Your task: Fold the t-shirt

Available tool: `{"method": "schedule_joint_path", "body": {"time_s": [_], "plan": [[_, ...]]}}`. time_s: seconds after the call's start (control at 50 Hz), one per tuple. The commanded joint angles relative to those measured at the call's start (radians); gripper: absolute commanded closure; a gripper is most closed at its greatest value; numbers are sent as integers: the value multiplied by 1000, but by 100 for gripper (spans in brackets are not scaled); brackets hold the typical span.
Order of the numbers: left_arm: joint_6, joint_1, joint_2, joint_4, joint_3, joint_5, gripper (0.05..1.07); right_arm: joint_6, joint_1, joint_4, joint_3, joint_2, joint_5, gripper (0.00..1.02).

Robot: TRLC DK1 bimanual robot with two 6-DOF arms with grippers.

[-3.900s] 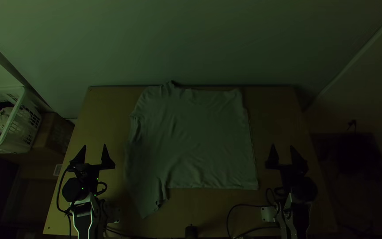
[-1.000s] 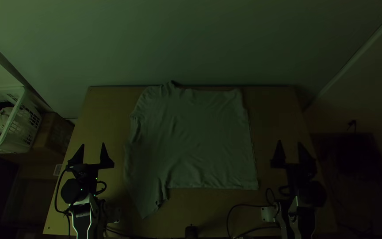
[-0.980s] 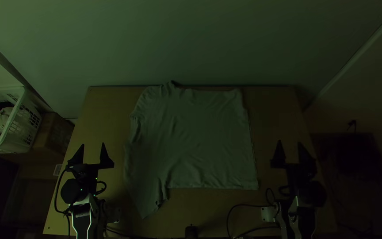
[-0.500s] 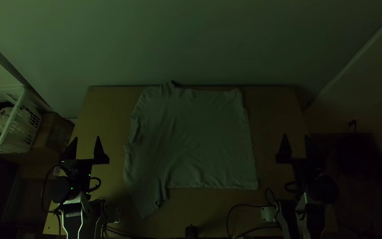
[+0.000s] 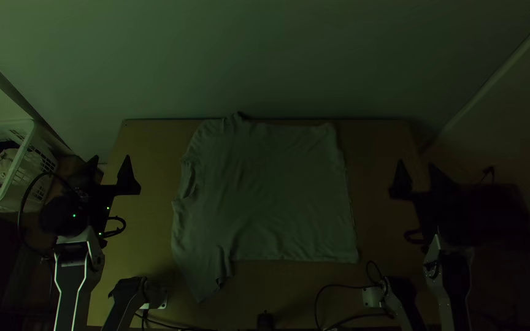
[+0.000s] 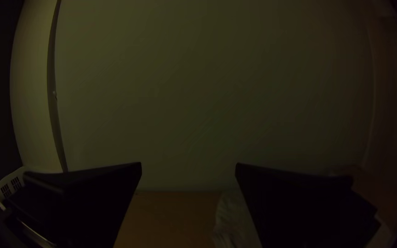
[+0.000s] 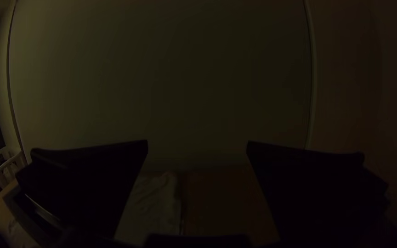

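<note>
Here I am on the left, my left gripper up near the table's left edge, fingers standing wide apart, and there's nothing between them, not a thread! Across to my right side, and my right gripper matches it, out by the right edge, its two fingers well apart and its grip empty too. Between the pair of them lies the big one, the t-shirt, spread over the middle of the table, and neither of my claws is touching it! Its far side runs right up by the table's far edge, soft creases cross the cloth, and at near left a long flap pokes out towards my arm bases, rumpled at its inner edge. Over the cloth's right side, a fairly straight border. Off beyond the left edge sits a white basket with cloth inside, pale and dark.
</note>
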Motion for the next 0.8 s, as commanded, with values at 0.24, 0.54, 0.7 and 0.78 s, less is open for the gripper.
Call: {"method": "schedule_joint_path", "body": {"time_s": [0.24, 0.54, 0.7, 0.78], "plan": [[-65, -69, 252, -49, 228, 2, 9, -28, 6, 2, 246, 271, 3, 4], [-88, -97, 476, -105, 425, 24, 9, -22, 14, -84, 486, 518, 3, 4], [-96, -115, 595, -136, 524, 39, 9, 11, 24, -108, 590, 633, 4, 4], [-103, -124, 647, -144, 570, 39, 9, 47, 32, -125, 639, 693, 6, 4]]}}
